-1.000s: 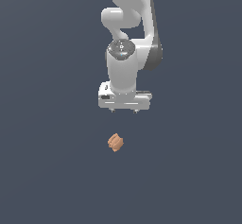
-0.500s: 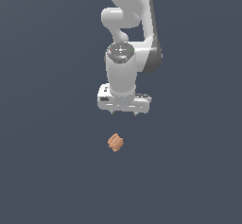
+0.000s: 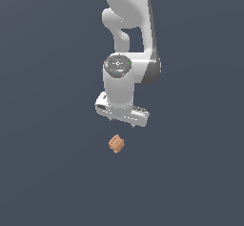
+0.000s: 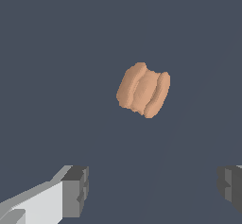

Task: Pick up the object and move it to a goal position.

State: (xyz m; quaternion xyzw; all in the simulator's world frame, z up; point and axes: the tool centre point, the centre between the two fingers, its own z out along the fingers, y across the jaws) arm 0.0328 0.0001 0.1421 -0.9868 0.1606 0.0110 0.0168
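Gripper jaws wide, above object, apart, prob. nothing between

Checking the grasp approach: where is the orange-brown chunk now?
In the exterior view, the orange-brown chunk lies just below the open gripper, untouched.

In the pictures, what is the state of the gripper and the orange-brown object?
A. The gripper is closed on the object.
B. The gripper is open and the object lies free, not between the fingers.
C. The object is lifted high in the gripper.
B: in the wrist view the fingers stand wide apart and the object lies apart from them, while the exterior view shows the gripper above it, not touching.
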